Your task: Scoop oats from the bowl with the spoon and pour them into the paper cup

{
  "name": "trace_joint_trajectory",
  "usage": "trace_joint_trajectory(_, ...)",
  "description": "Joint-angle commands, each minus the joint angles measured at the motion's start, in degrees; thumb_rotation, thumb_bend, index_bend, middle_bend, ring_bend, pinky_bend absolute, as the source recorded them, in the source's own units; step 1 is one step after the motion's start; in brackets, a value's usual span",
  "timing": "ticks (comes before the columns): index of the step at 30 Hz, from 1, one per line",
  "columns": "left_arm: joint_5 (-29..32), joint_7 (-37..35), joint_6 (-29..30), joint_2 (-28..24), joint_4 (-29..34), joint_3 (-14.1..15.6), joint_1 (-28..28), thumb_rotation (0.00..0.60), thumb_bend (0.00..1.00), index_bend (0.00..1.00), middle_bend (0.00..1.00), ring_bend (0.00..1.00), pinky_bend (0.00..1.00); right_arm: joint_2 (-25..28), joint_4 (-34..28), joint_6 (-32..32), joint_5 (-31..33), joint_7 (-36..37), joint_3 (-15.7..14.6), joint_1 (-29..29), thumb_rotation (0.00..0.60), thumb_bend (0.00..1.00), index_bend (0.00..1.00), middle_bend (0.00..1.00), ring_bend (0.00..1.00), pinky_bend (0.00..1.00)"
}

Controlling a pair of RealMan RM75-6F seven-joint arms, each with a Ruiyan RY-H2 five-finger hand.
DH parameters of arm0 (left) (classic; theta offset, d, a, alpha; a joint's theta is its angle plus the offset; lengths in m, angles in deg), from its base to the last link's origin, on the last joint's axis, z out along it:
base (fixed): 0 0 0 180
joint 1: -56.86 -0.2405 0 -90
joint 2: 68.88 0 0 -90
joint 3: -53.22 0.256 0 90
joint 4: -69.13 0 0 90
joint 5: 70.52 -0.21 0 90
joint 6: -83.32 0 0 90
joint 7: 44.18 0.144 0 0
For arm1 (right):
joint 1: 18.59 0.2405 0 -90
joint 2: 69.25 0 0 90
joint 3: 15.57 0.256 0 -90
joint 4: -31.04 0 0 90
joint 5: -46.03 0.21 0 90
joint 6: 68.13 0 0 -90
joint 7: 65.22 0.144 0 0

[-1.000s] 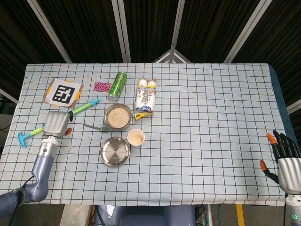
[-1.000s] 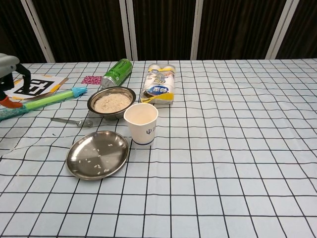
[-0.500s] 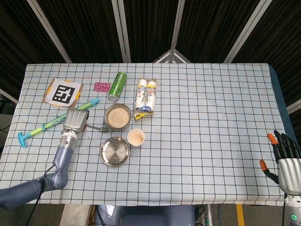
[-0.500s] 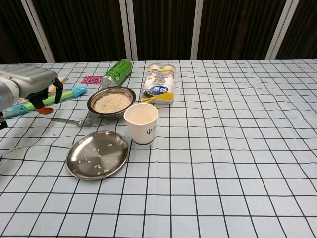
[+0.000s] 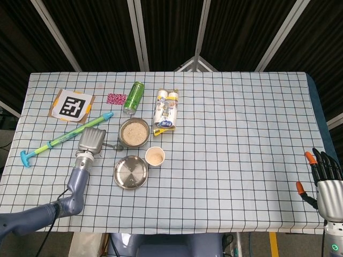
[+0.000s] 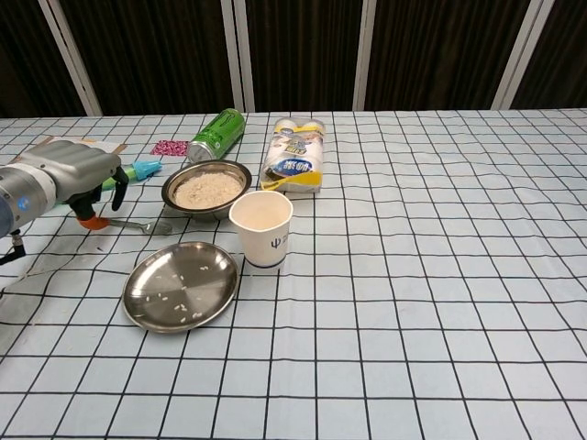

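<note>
A steel bowl [image 5: 134,133] [image 6: 208,188] of oats sits left of centre. The paper cup [image 5: 155,156] [image 6: 261,227] stands just in front of it, with oats inside. The metal spoon [image 6: 147,225] [image 5: 111,145] lies flat on the cloth left of the bowl. My left hand [image 5: 91,140] [image 6: 73,174] hovers over the spoon's handle end, fingers curled down and holding nothing; an orange fingertip [image 6: 89,221] is close to the handle. My right hand [image 5: 324,179] is held up at the table's front right edge with fingers spread, seen only in the head view.
A steel plate [image 5: 131,172] [image 6: 181,285] with a few stray oats lies in front of the spoon. Behind the bowl are a green can [image 5: 134,97] on its side and a bottle pack [image 5: 166,110]. A green-blue stick [image 5: 64,138], a marker card [image 5: 71,105] and a pink item [image 5: 116,98] lie at the left.
My left hand has moved right across the green-blue stick to above the spoon's handle. The right hand and the objects have not moved.
</note>
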Motion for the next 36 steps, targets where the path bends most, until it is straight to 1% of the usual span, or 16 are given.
trace_joint_trajectory(1, 0.4, -0.3, -0.1, 0.6, -0.6, 0.0, 0.3, 0.6, 0.37, 0.49, 1.0, 1.0, 1.0, 0.0, 0.0, 0.0, 0.0, 0.0, 0.0, 0.0, 0.6, 0.38, 0.0, 0.04, 0.0, 0.11)
trace_joint_trajectory(24, 2.5, -0.6, -1.2, 2.2, -4.1, 1.3, 1.2, 0.6, 0.39, 0.49, 1.0, 1.0, 1.0, -0.1, -0.1, -0.1, 0.0, -0.3, 0.1, -0.1, 0.6, 0.38, 0.0, 0.04, 0.0, 0.1)
trace_joint_trajectory(31, 2.4, -0.9, -1.4, 2.9, -5.0, 1.5, 1.6, 0.6, 0.43, 0.51, 1.0, 1.0, 1.0, -0.1, -0.2, -0.2, 0.0, -0.5, 0.1, -0.1, 0.6, 0.38, 0.0, 0.04, 0.0, 0.1)
trace_joint_trajectory(36, 2.5, -1.0, -1.2, 2.8, -4.8, 1.6, 1.4, 0.6, 0.44, 0.52, 1.0, 1.0, 1.0, -0.2, -0.3, -0.2, 0.0, -0.6, 0.1, -0.2, 0.6, 0.38, 0.0, 0.04, 0.0, 0.1)
